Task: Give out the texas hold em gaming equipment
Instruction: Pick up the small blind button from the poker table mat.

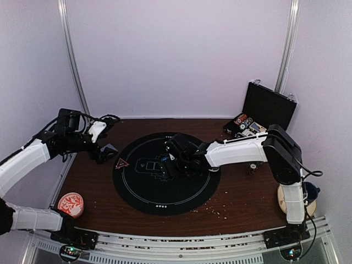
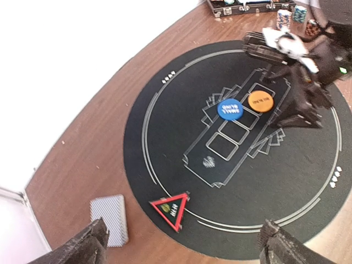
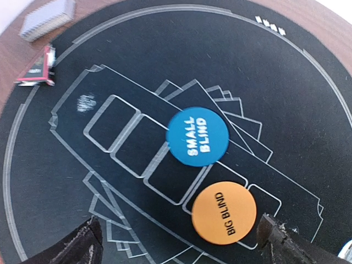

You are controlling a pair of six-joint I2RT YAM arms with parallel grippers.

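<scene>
Placing buttons: blue disc (image 3: 197, 136) and orange disc (image 3: 224, 212) lie central on the mat (image 2: 159, 148).
Right hand (image 3: 181, 242): spread apart, empty, above them.
Left hand (image 2: 184, 245): apart, empty, over card deck (image 2: 109, 220), red triangle (image 2: 171, 208).
Next: likely gripping the deck squarely.

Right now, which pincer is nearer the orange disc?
Right. The right pincer hangs just above the orange disc at the middle of the mat; the left pincer is away at the mat's edge, above the red triangle and cards.
</scene>
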